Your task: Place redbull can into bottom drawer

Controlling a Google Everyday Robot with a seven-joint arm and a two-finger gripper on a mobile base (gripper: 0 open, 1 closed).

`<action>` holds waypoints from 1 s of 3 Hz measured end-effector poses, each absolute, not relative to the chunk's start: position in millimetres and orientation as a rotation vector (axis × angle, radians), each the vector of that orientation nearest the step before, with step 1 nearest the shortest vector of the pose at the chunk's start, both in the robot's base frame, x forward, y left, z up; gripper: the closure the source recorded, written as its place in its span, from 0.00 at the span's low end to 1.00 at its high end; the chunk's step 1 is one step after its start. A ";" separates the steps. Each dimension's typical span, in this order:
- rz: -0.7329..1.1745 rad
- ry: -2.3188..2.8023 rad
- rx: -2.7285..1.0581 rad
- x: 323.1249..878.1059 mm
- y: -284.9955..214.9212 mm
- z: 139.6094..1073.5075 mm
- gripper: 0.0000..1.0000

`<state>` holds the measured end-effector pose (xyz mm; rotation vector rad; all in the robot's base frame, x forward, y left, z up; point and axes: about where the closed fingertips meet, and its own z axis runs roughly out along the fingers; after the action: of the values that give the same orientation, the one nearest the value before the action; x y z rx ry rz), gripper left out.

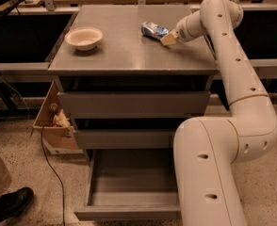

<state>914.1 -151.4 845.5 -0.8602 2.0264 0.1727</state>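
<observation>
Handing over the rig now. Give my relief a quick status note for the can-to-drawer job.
Gripper: at the back right of the cabinet top, by the right end of the redbull can; hold unconfirmed.
Redbull can: lying on its side on the top, apart from the white bowl.
Bottom drawer: pulled open.
Done: drawer open.
Left: lift the can and lower it into the drawer.

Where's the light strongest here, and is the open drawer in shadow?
Camera view: brightest on the cabinet top, with a sheen on the can beside the hand at its back right; the open bottom drawer is dimmer, shaded toward its back.
</observation>
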 end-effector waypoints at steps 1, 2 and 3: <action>0.206 1.990 -0.905 897.2 -155.3 867.6 1.00; 0.269 1.949 -0.977 871.8 -150.8 891.6 1.00; 0.417 1.905 -1.086 825.8 -136.4 911.0 1.00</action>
<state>825.8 -136.4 911.0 -1.0857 1.9053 0.4165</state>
